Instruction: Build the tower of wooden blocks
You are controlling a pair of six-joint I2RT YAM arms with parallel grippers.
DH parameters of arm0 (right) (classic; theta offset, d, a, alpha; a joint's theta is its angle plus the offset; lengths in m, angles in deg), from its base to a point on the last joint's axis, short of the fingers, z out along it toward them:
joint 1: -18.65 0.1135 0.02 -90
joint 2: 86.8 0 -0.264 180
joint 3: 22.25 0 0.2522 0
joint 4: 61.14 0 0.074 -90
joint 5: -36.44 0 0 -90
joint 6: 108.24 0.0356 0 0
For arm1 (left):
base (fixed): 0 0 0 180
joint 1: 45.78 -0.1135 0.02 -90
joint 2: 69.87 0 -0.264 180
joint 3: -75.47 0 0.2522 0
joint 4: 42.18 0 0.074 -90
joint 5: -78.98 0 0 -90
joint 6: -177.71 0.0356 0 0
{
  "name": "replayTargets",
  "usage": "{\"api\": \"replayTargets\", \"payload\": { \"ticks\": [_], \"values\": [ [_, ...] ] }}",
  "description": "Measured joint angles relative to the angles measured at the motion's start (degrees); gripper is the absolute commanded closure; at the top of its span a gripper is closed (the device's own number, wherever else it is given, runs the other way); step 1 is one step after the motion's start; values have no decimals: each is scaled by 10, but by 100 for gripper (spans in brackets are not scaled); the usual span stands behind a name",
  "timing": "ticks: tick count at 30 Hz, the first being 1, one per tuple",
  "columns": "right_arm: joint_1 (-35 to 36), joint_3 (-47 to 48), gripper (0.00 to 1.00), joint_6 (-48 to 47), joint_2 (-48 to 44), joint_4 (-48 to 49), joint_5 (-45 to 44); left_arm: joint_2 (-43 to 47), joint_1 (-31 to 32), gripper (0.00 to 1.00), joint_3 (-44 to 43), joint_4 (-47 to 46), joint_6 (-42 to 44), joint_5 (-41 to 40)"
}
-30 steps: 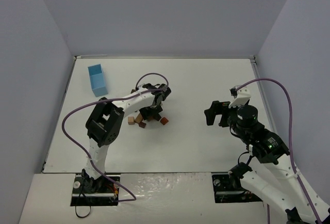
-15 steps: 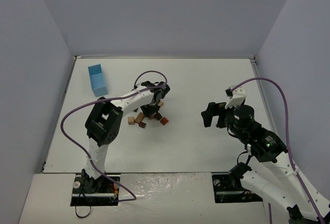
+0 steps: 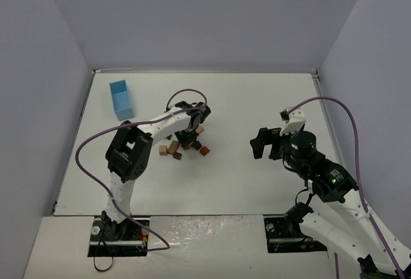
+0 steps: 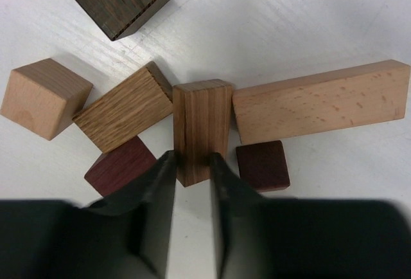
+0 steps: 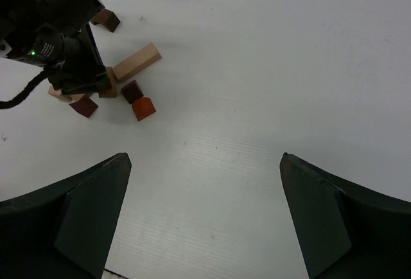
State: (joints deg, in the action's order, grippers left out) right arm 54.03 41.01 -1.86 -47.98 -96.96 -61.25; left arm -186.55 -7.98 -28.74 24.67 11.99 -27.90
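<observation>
The wood blocks (image 3: 173, 146) lie loose in one cluster on the surface (image 3: 257, 99), left of centre in the top view. No tower stands yet.

In the left wrist view, the left jaws are narrowed to the width of the brown block (image 4: 200, 128) at the middle of the cluster. They seem to press both sides of its near end only. That shallow hold is the main risk: with so little wood between the jaws, the block could pivot or slip out when lifted.

Its neighbours crowd it:
- an oak-grained oblong block touching at 9 o'clock
- a long tan bar (image 4: 321, 102) just beside it at 3 o'clock
- a dark red piece (image 4: 119, 171) at 7 o'clock
- a second dark red piece (image 4: 262, 165) at 4 o'clock

A tilted lift would probably drag or knock these and scatter the pile.

The right jaws are spread wide and empty. They hang over bare surface at 3 o'clock of the cluster in the top view, well apart from it and too far to steady anything.
</observation>
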Motion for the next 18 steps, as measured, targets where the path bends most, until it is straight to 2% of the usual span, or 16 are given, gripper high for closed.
{"api": "replayTargets", "payload": {
  "ticks": [7, 12, 14, 18],
  "values": [
    [8, 0, 0, 0, -2, 0, 0, 6, 5, 100, 22, 0, 28, 10],
    [9, 0, 0, 0, -3, 0, 0, 9, 39, 99, 53, -7, 66, 25],
    [10, 0, 0, 0, -3, 0, 0, 22, 54, 92, 71, -17, 76, 30],
    [11, 0, 0, 0, -4, 0, 0, 57, 73, 60, 93, -21, 75, 33]
  ]
}}
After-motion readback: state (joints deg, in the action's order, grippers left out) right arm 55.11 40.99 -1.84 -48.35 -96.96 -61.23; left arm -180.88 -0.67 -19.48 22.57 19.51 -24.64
